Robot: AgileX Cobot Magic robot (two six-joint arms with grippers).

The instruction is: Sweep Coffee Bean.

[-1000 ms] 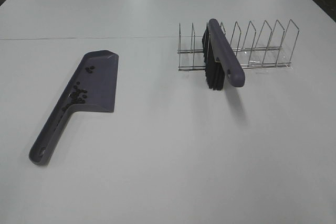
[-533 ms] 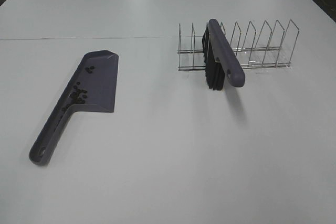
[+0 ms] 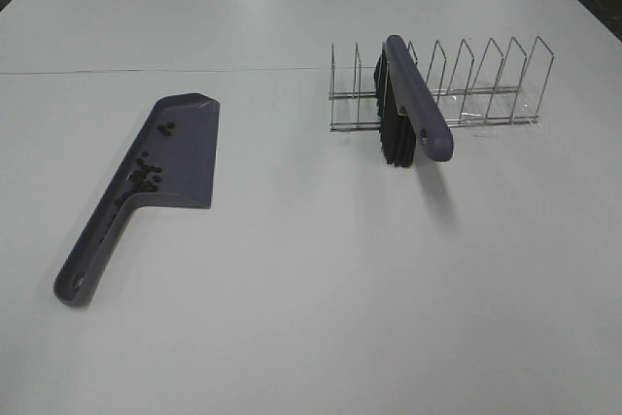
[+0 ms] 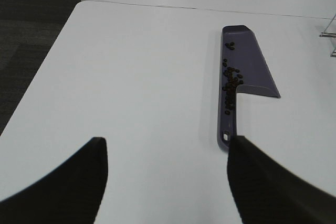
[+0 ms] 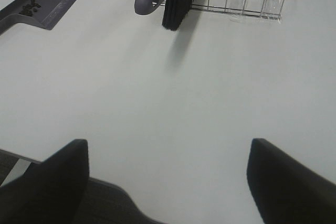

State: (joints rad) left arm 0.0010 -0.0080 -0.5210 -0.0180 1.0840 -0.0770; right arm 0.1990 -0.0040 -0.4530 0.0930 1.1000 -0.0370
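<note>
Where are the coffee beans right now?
In the high view, the coffee beans lie in the purple dustpan on the table's left, near its handle.

My left gripper (image 4: 165,182), two broad black fingers (image 4: 63,182) with smooth matte faces and rounded tips, my right gripper (image 5: 168,182), matching dark fingers (image 5: 286,179), no markings, cables or screws visible

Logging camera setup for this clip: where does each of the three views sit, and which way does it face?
Exterior high: above the near table edge, looking down at the dustpan, brush and wire rack; no arm shows.
Left wrist: low behind the open left pincer, facing the dustpan with coffee beans.
Right wrist: low behind the open right pincer, facing the brush leaning in the rack.
Shared: all three show the dustpan.
</note>
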